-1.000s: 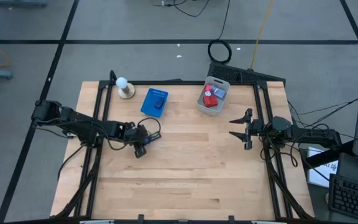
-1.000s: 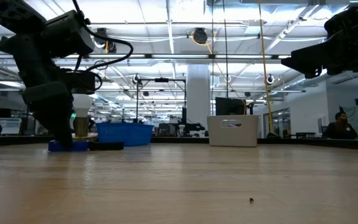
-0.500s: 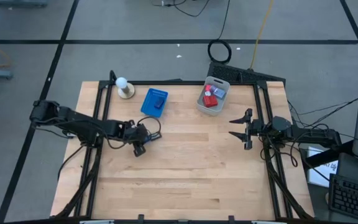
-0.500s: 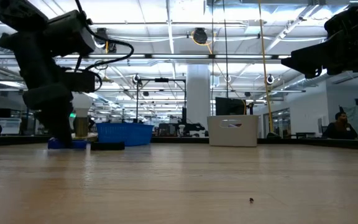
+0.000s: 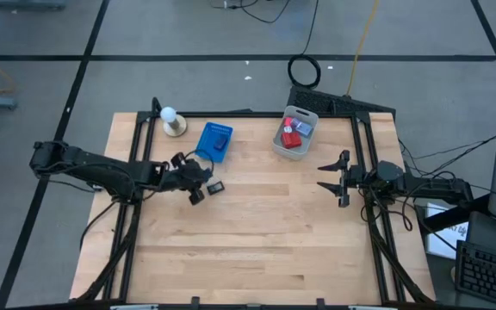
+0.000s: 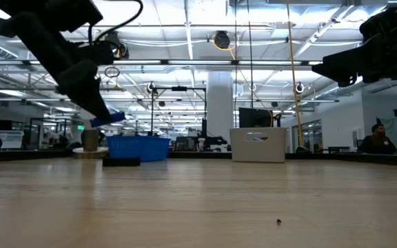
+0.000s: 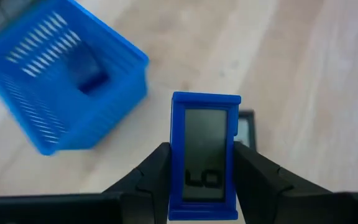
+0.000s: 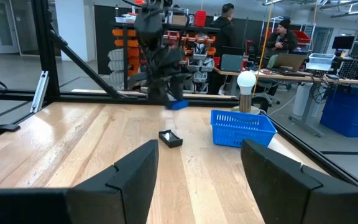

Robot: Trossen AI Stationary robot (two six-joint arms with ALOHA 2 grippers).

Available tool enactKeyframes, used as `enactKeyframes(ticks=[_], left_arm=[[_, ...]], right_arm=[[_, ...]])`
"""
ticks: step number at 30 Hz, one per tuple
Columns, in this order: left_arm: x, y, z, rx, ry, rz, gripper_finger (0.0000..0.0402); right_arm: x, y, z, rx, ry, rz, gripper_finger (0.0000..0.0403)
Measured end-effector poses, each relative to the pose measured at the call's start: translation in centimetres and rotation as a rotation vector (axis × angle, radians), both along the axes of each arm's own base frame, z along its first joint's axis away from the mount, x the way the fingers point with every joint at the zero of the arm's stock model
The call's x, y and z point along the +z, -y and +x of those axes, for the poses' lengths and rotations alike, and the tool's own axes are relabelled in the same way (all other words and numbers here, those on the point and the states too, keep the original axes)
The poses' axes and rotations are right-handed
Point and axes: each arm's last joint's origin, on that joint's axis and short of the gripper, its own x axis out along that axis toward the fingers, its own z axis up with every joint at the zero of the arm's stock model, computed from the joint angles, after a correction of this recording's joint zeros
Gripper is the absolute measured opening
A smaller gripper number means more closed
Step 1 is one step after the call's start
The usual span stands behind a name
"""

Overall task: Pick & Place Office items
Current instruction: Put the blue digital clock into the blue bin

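Observation:
My left gripper [image 5: 195, 179] hangs above the table near the blue tray [image 5: 214, 141], shut on a small dark-blue rectangle with a grey face [image 7: 204, 155]. The low view shows that rectangle [image 6: 109, 118] lifted off the wood. A second dark rectangle [image 5: 215, 186] lies flat on the table just beside the gripper. The grey bin [image 5: 295, 132] at the back holds red and pale pieces. My right gripper [image 5: 330, 178] waits open at the table's right side, touching nothing. My left gripper pinches the blue rectangle by its two long side edges [image 7: 174, 168], one finger [image 7: 151, 177] on each side. The fingers slant down from the table's left and lie along its length. The rectangle is lifted clear, its grey face toward the wrist camera.
A white ball on a round base [image 5: 173, 121] stands at the back left, next to the blue tray [image 7: 61, 81]. Black frame rails run along the table's left and right sides. Bare wood fills the middle and near part of the table [image 5: 265, 241].
My left gripper has risen from the table with the blue rectangle, tipping to a less steep slant and shifting a little toward the blue tray. The rectangle, on the wood before, is now lifted clear. The dark rectangle beside it has stayed on the table.

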Motion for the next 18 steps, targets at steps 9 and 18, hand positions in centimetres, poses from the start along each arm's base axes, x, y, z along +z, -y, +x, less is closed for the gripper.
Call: enactKeyframes(ticks=[9, 18], left_arm=[[2.3, -1.6, 0.1, 0.079, 0.19, 0.066, 0.0137], [4.4, -5.2, 0.9, 0.229, 0.399, 0.193, 0.0139]], right_arm=[[0.0, 0.0, 0.0, 0.0, 0.0, 0.0, 0.0222], [0.0, 0.0, 0.0, 0.0, 0.0, 0.0, 0.0222]])
